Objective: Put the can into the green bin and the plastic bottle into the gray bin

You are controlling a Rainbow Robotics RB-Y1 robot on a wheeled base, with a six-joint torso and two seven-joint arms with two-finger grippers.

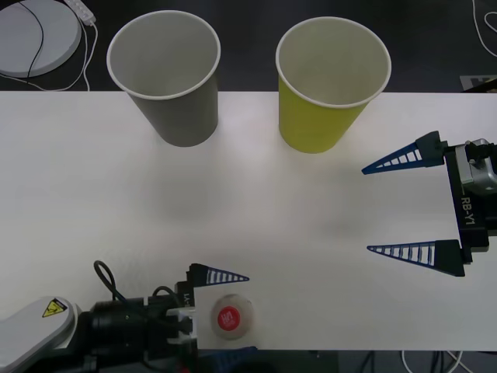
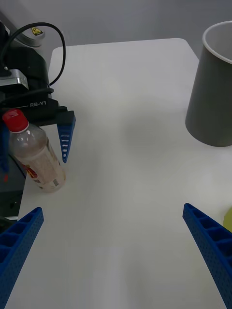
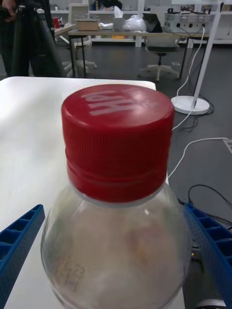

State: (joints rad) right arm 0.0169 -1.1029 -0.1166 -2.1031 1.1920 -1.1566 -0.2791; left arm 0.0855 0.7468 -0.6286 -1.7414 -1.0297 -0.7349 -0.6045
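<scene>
- The white counter [image 1: 248, 194] carries everything, and its far edge meets a dark floor.
- The gray bin [image 1: 165, 74] stands upright at the far side of the counter, toward the robot's left, mouth open and white inside.
- The green bin [image 1: 332, 81] stands upright just beside it, toward the robot's right, apart from it.
- The right tool [image 1: 404, 206] hovers over the right side of the counter, nearer than the green bin, its blue ribbed fingers spread wide with nothing between them.
- The left tool [image 1: 225, 315] sits at the near edge of the counter, its fingers on either side of the bottle; whether they press it I cannot tell.
- The plastic bottle [image 2: 36, 154] stands upright at the near edge, well apart from both bins, its red cap [image 3: 117, 140] up.
</scene>
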